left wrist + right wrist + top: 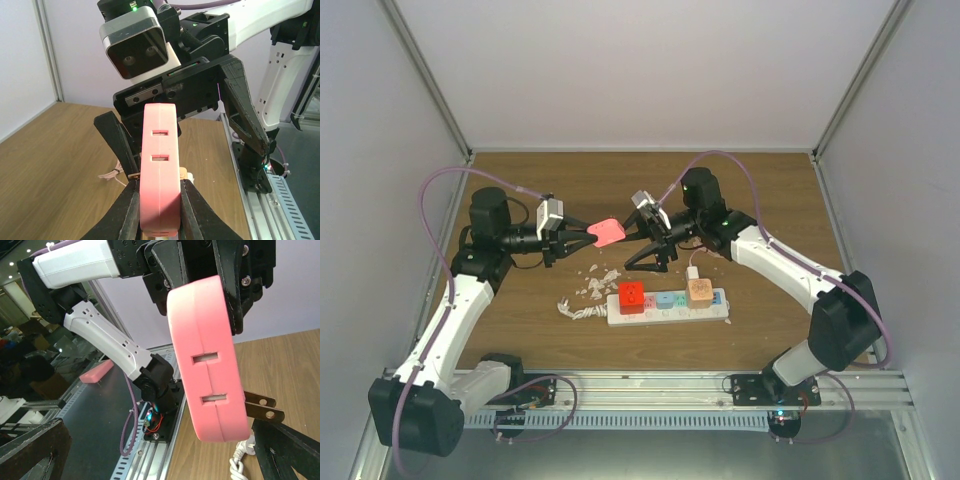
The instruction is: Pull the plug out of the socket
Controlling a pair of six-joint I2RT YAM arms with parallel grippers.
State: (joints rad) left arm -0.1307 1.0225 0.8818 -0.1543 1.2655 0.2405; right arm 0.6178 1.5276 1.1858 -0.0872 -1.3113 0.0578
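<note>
A pink plug [607, 233] hangs in the air above the table, away from the socket [716, 312]. My left gripper [588, 234] is shut on it. In the left wrist view the pads clamp the pink plug [160, 170] from both sides at my left gripper [160, 200]. My right gripper [646, 266] stands open just right of the plug. In the right wrist view the pink plug [207, 360] fills the middle, its two brass prongs [260, 407] bare, and my right gripper [160, 430] is spread wide around it without touching.
The white socket strip lies near the front of the wooden table with a red plug [631, 297] and an orange plug [699, 291] in it. Its twisted white cord [578, 309] trails left. White scraps [595, 285] lie behind it. Grey walls enclose the table.
</note>
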